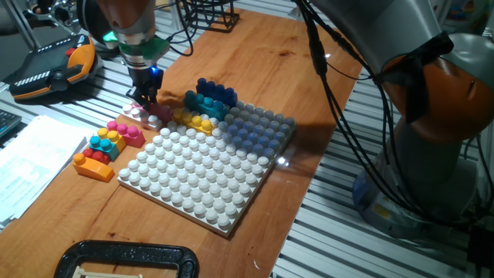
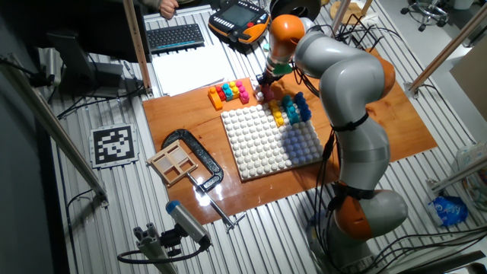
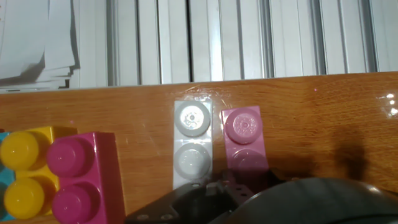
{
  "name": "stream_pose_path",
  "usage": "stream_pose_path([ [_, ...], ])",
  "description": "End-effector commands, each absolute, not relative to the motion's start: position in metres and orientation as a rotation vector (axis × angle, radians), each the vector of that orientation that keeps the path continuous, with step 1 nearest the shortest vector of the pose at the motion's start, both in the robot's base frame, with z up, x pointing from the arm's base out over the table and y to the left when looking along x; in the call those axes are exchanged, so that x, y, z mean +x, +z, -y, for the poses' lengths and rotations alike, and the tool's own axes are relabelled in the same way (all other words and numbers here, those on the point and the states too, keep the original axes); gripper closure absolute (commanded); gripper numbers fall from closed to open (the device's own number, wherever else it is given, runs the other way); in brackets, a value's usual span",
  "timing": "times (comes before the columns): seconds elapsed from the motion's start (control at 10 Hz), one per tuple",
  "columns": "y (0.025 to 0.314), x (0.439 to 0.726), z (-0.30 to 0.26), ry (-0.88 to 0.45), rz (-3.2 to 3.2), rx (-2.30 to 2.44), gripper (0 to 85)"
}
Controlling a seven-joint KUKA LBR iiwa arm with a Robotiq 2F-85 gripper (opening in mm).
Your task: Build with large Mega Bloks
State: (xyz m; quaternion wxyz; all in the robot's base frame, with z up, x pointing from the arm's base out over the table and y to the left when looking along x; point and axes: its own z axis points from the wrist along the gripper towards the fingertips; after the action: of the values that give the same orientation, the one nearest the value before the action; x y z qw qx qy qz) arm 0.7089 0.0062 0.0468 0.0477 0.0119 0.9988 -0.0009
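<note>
Showing the wooden table [image 1: 255, 62] with the square white studded baseplate [image 1: 204, 174]. Chunky plastic Mega Bloks with round studs lie in two groups: a dark blue, cyan and yellow cluster [image 1: 207, 104] on the baseplate's far corner, and a pink, cyan, yellow and orange cluster [image 1: 106, 147] on the table beside it. In the hand view, one white two-stud brick [image 3: 191, 146] and one pink two-stud brick [image 3: 244, 138] lie side by side. Fingers [image 1: 147, 99] are at them; whether open or closed cannot be told.
</note>
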Motion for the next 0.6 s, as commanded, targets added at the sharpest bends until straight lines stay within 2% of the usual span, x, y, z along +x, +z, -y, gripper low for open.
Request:
stream_pose_path([
  [0.0, 0.047, 0.709, -0.006, -0.002, -3.044, 0.036, 51.0],
  [0.1, 0.047, 0.709, -0.006, -0.008, -3.043, 0.027, 51.0],
  [0.3, 0.048, 0.709, -0.007, -0.002, -3.054, 0.001, 85.0],
  [0.5, 0.057, 0.709, -0.013, -0.039, -3.059, 0.012, 85.0],
])
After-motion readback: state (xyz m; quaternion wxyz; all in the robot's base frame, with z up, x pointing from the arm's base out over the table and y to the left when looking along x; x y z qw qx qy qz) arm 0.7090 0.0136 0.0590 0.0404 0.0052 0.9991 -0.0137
